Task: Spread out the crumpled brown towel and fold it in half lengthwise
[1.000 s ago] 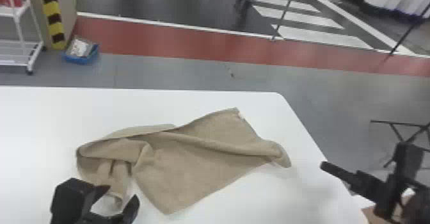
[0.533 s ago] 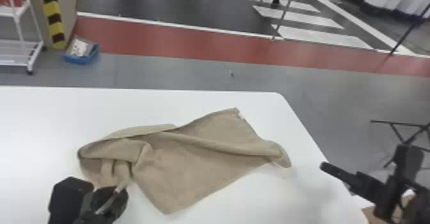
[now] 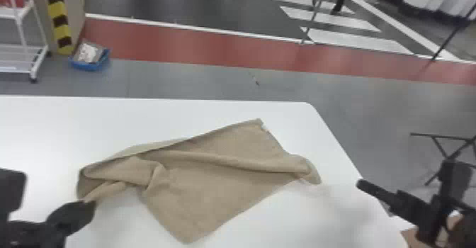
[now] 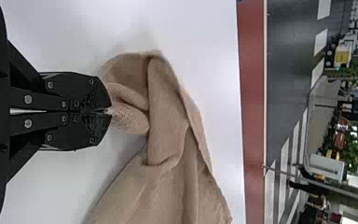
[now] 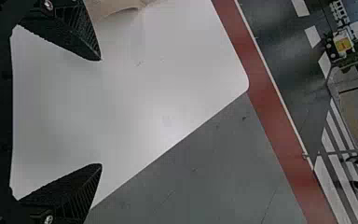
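Currently the brown towel [image 3: 212, 180] lies spread unevenly on the white table [image 3: 170, 114], creased and doubled over at its left part, its long axis running roughly crosswise before me, from left to right. My left gripper [image 4: 108, 111] is closed on a bit of cloth at the towel's left, near side; the fingertips meet over it. From that pinch the bulk of the fabric extends to my right and somewhat away from me. My right gripper [image 5: 101, 112] stands apart from the cloth, its two fingers wide apart, beyond the towel's rolled right end [image 3: 308, 169] and close to the table's right side in the head view.

Judgement: the relation that matters is this opposition, one arm at each end of the long axis. The right arm is the nearer one for the rolled end, so I would bring it inward, to my left, to take that end. The step in hand looks like opening out the left bunching; folding comes later. Risk: pulling the left pinch rightward would bunch the cloth further instead of flattening it
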`<state>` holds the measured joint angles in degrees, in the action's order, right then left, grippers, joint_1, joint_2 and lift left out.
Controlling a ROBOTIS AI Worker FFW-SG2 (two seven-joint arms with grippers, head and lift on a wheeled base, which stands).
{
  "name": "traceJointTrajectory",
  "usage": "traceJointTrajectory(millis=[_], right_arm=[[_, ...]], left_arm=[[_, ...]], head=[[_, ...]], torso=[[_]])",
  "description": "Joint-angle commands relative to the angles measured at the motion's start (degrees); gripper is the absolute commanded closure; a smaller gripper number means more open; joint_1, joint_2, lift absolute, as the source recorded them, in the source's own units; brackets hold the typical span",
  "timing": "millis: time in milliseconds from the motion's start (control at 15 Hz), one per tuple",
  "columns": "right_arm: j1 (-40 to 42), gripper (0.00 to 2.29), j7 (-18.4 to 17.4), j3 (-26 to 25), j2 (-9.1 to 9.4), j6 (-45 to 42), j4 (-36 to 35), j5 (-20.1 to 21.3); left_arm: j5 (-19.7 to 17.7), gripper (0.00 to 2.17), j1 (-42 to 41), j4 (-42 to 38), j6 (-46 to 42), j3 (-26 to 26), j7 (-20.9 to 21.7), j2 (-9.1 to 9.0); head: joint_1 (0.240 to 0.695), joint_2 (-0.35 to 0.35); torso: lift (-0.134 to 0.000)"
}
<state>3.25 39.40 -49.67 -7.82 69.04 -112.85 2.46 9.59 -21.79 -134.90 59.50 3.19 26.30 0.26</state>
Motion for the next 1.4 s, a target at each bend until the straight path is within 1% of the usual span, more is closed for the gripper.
traceJointTrajectory(millis=[0, 67, 133, 267, 333, 400, 467, 600, 667, 733, 800, 933, 1000, 1133, 1200, 1333], right_arm=[[0.0, 0.07, 0.2, 0.0, -0.09, 0.0, -0.1, 0.0], [0.0, 0.07, 0.5, 0.3, -0.09, 0.0, -0.4, 0.0], [0.0, 0.07, 1.1, 0.8, -0.09, -0.7, -0.7, 0.1], [0.3, 0.06, 3.5, 2.2, -0.18, -4.6, -1.5, 1.1], [0.6, 0.06, 4.3, 3.6, -0.35, -6.2, -1.7, 2.0], [1.6, 0.06, 5.3, 5.5, -0.71, -9.1, -2.3, 3.6], [2.4, 0.06, 6.0, 7.3, -0.88, -12.0, -2.7, 5.5], [3.5, 0.07, 7.7, 11.8, -1.15, -17.8, -3.7, 10.7], [4.1, 0.07, 8.9, 13.8, -1.23, -23.4, -3.7, 13.5], [4.7, 0.07, 10.2, 15.4, -1.41, -28.1, -3.8, 16.2], [5.3, 0.07, 11.4, 16.9, -1.76, -32.0, -4.0, 18.9], [6.3, 0.08, 13.3, 20.1, -3.34, -39.4, -4.0, 24.3], [7.0, 0.09, 14.0, 21.8, -3.96, -44.5, -4.0, 28.2], [8.3, 0.1, 17.0, 24.6, -6.51, -53.4, -4.0, 33.8], [8.8, 0.12, 19.5, 26.3, -8.62, -54.3, -4.0, 36.4], [9.6, 0.14, 23.0, 28.6, -11.96, -54.3, -4.0, 41.0]], left_arm=[[-2.6, 1.91, 3.0, -4.9, 10.2, -9.3, 2.8, -0.41], [-3.0, 1.91, 4.3, -5.5, 14.5, -12.0, 4.4, -0.41], [-2.6, 1.91, 6.7, -5.5, 21.8, -14.9, 6.3, -0.41], [-2.6, 1.91, 11.2, -3.1, 28.0, -19.6, 10.5, -0.41], [-2.4, 1.72, 13.0, -1.8, 30.5, -20.8, 10.9, -0.41], [-1.8, 0.56, 14.1, -0.7, 30.5, -21.2, 10.8, -0.41], [-1.6, 0.0, 14.1, -0.1, 30.5, -21.4, 10.1, -0.41], [-1.9, 0.0, 13.9, 0.8, 30.5, -21.2, 6.1, -0.41], [-1.3, 0.03, 13.9, 0.9, 30.5, -21.1, 3.6, -0.41], [-1.3, 0.03, 13.9, 0.9, 30.5, -21.3, 2.4, -0.41], [-1.4, 0.04, 13.9, 1.0, 30.5, -21.6, 2.4, -0.41], [-1.4, 0.04, 13.7, 1.5, 30.5, -22.2, 2.3, -0.41], [-1.1, 0.04, 13.7, 1.7, 30.5, -22.4, 1.2, -0.41], [-1.0, 0.04, 13.4, 2.2, 30.5, -22.4, 1.3, -0.41], [-1.0, 0.04, 13.3, 2.0, 30.5, -22.5, 1.3, -0.41], [-1.5, 0.04, 12.7, 1.7, 30.5, -23.1, 1.3, -0.41]], head=[[0.695, -0.35], [0.695, -0.35], [0.695, -0.35], [0.695, -0.35], [0.695, -0.35], [0.695, -0.35], [0.695, -0.35], [0.695, -0.345], [0.695, -0.305], [0.695, -0.284], [0.695, -0.265], [0.695, -0.228], [0.695, -0.201], [0.695, -0.17], [0.695, -0.15], [0.695, -0.12]], torso=[[-0.124], [-0.124], [-0.124], [-0.124], [-0.124], [-0.124], [-0.124], [-0.124], [-0.124], [-0.124], [-0.124], [-0.124], [-0.124], [-0.124], [-0.124], [-0.124]])
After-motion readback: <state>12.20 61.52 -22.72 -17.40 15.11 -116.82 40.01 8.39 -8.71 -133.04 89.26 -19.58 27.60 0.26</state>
